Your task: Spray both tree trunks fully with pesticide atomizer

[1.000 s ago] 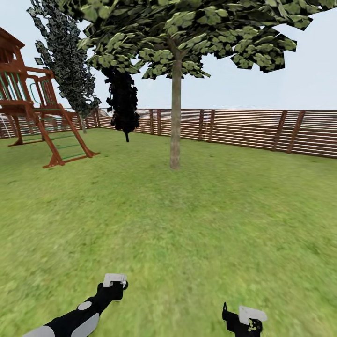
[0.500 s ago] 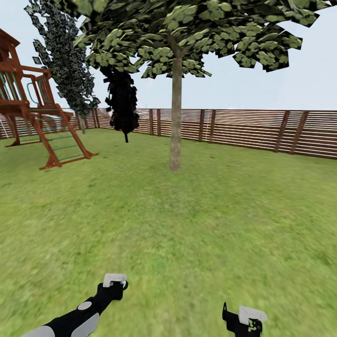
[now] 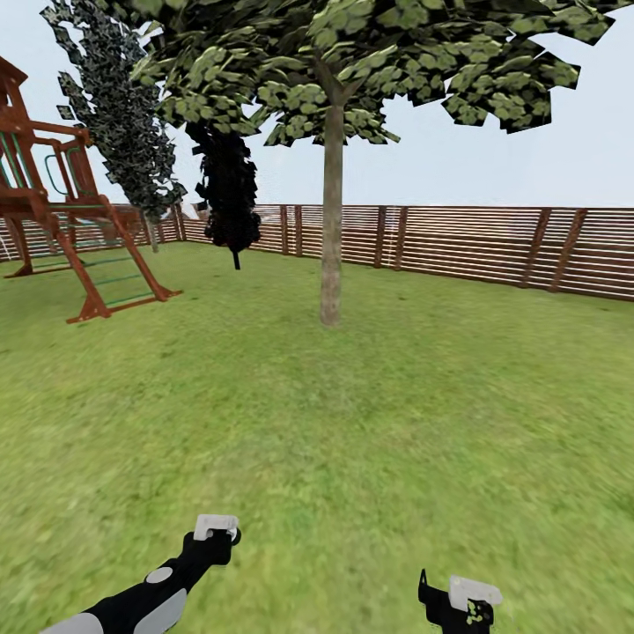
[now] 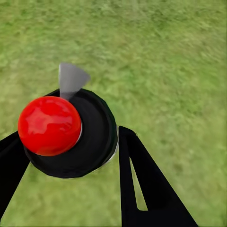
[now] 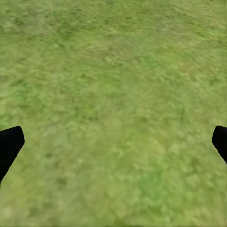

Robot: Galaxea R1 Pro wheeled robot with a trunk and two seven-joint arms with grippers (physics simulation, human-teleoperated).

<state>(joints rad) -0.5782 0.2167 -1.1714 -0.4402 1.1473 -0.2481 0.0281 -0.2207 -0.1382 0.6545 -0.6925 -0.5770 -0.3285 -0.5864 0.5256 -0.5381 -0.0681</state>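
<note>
From the head camera, a broad-leaved tree with a straight grey-brown trunk [image 3: 331, 238] stands on the green grass lawn [image 3: 370, 423], well ahead of the robot and nearer the brown slatted wooden fence [image 3: 458, 242] at the lawn's far edge. Towards the far left corner are a red-brown wooden play frame [image 3: 66, 238] and two narrow dark cypress-like trees [image 3: 231, 189]. Both arms are low at the near edge; the left gripper [image 3: 216, 528] carries the pesticide atomizer, and the right gripper [image 3: 460, 597] points at the grass.

In the left wrist view, the left gripper's black fingers [image 4: 142, 184] are clamped on the pesticide atomizer, a round black sprayer head with a glossy red button and a grey nozzle [image 4: 71, 130], over bare grass.

In the right wrist view, the right gripper's black fingertips [image 5: 9, 144] stand wide apart with only grass between them.

The pickup looks done and the approach to the first trunk is in hand. The next move calls for driving close and aiming the nozzle squarely at the bark.
</note>
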